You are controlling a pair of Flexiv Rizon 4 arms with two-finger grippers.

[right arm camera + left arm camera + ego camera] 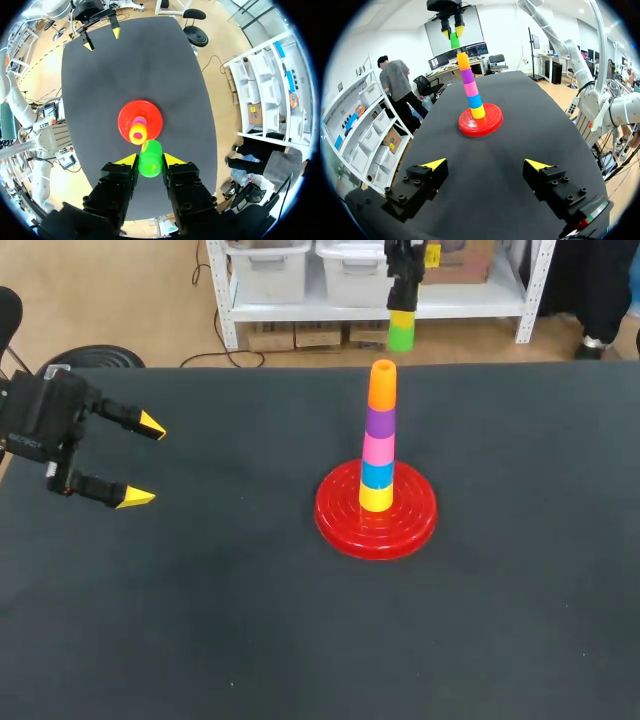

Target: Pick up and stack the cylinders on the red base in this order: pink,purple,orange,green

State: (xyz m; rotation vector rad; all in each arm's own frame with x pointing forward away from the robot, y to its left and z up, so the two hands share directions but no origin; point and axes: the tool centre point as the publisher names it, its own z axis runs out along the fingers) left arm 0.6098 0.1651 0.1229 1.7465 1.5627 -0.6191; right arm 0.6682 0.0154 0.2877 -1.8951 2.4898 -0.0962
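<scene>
A red base (335, 515) lies mid-table with a stack on its peg: yellow, blue, pink (378, 448), purple (379, 421), and an orange cylinder (382, 384) on top. Just above the stack my right gripper (402, 312) is shut on the green cylinder (401, 336). In the right wrist view the green cylinder (150, 158) sits between the yellow tips of that gripper (148, 159), just short of being over the stack (138, 131) and base (153, 115). My left gripper (146, 461) stands open and empty at the table's left, facing the stack (470, 89).
Dark tabletop (200, 620) stretches bare around the base on every side. The left arm (45, 425) sits by the table's left edge.
</scene>
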